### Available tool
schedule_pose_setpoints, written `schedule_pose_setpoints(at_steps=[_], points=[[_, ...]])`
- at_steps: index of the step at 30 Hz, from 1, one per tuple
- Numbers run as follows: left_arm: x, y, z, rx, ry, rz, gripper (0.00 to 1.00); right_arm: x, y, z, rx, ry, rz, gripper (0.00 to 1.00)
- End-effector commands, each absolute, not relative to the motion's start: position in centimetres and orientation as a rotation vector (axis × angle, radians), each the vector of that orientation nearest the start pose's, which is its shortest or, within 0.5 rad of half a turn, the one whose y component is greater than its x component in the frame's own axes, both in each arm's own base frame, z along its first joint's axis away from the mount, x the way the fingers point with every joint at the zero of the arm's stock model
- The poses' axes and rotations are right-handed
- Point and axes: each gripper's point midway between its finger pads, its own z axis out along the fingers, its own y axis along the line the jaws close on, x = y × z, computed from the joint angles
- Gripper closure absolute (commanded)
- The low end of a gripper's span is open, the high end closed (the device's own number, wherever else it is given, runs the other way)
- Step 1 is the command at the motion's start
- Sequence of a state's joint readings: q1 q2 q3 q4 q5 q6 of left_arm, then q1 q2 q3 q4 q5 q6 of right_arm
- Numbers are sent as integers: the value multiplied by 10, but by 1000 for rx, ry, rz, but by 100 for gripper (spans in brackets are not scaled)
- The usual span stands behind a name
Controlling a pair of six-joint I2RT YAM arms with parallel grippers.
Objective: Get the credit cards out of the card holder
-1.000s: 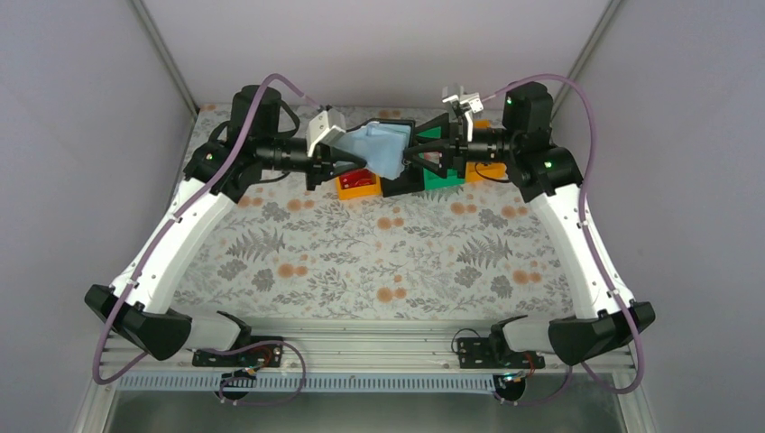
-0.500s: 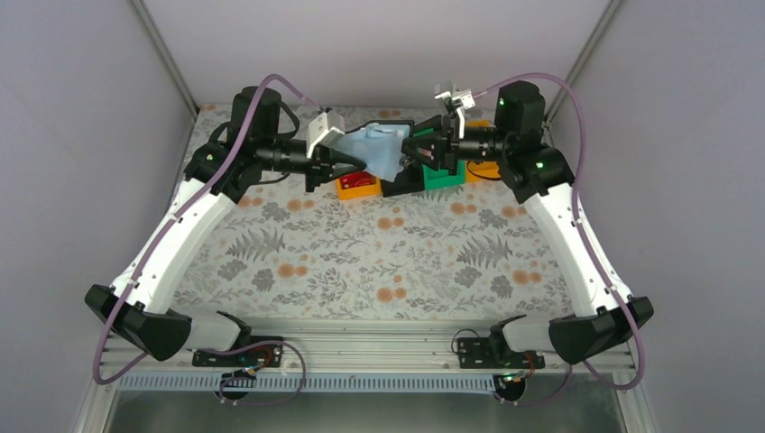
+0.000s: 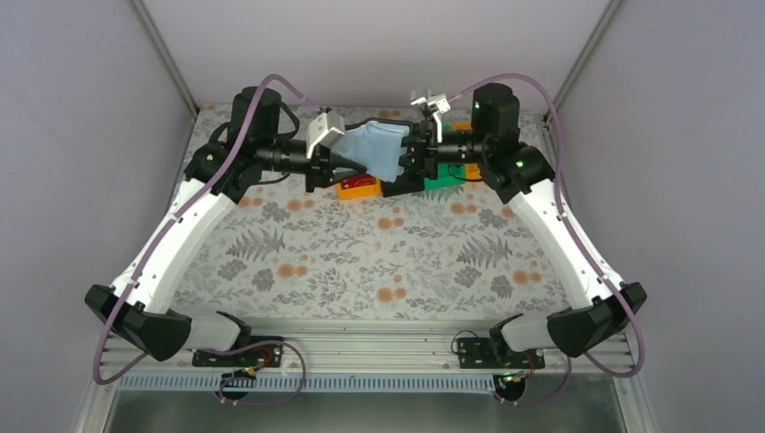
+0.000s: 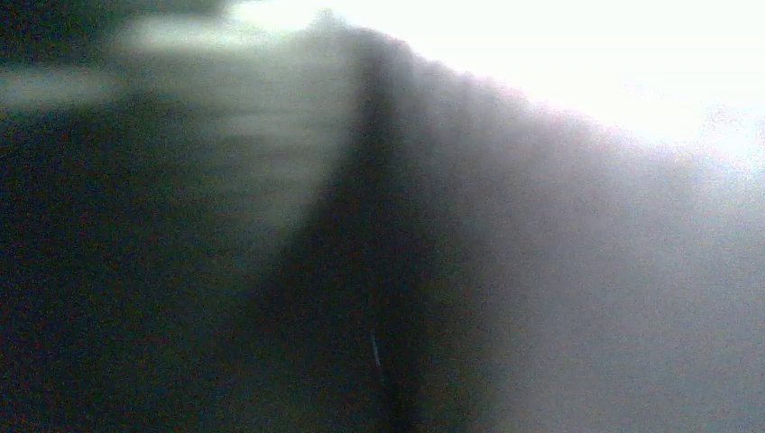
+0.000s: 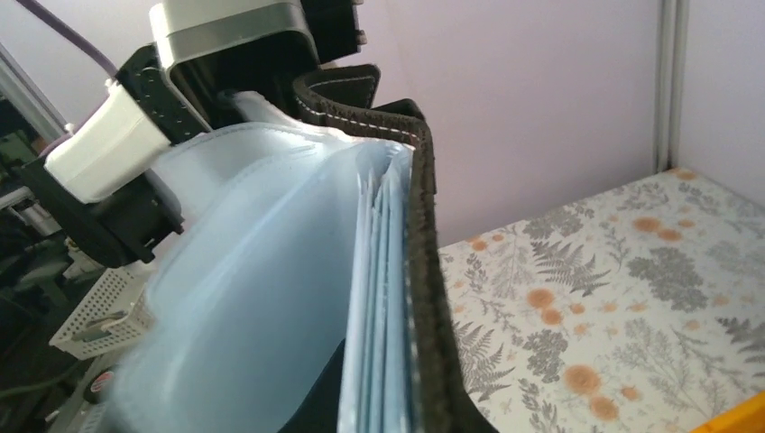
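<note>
- The card holder (image 3: 379,149) hangs open in the air over the far middle of the desk (image 3: 361,271). It is above the orange bin (image 3: 358,187) and the black bin and touches neither.
- The left end effector (image 3: 347,164) is opening at the card holder's left side.
- The right end effector (image 3: 413,155) sits at the holder's right edge. From above its jaws look drawn close, perhaps pinching there, but I cannot tell whether they are closed, or on what.
- In the right wrist view the credit cards (image 5: 379,307) show as a stack of pale edges just inside the holder's black stitched rim.
- To do this step well, the pinch should take one pale card edge only and leave the black rim free.
- The pull should then run straight out along the pocket, towards the right, once the left grip holds firm so the holder neither twists nor slips.
- The left wrist view is a dark blur and gives nothing.
- The right fingers show only partly at the bottom edge of their own camera's view, and the cards cannot be counted.
</note>
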State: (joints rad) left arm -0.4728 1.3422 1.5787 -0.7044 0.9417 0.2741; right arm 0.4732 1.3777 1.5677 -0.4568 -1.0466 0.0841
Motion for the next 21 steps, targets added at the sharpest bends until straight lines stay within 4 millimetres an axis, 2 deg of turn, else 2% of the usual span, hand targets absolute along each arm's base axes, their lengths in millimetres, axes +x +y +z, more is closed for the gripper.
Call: schedule_pose_setpoints(at_steps=[1, 2, 3, 4, 6, 12, 15, 17, 21], points=[[241, -279, 415, 1237, 1512, -1052, 40, 252, 299, 441, -1051, 1574, 1323, 96], [243, -279, 413, 1231, 1520, -1042, 16, 257, 299, 440, -1023, 1598, 1313, 96], [247, -278, 413, 1220, 1529, -1027, 3, 262, 299, 438, -992, 1623, 1302, 96], [251, -277, 412, 1204, 1542, -1008, 0, 267, 298, 437, -956, 1649, 1288, 96], [265, -275, 408, 1155, 1584, -939, 0, 279, 300, 433, -875, 1706, 1243, 96], [296, -269, 400, 1041, 1672, -820, 0, 328, 294, 411, -488, 1948, 985, 96], [311, -266, 392, 978, 1726, -772, 0, 341, 288, 403, -332, 2026, 838, 96], [319, -263, 389, 943, 1752, -735, 0, 343, 291, 405, -282, 2041, 794, 96], [331, -260, 382, 897, 1792, -697, 0, 338, 316, 403, -312, 2060, 793, 96]])
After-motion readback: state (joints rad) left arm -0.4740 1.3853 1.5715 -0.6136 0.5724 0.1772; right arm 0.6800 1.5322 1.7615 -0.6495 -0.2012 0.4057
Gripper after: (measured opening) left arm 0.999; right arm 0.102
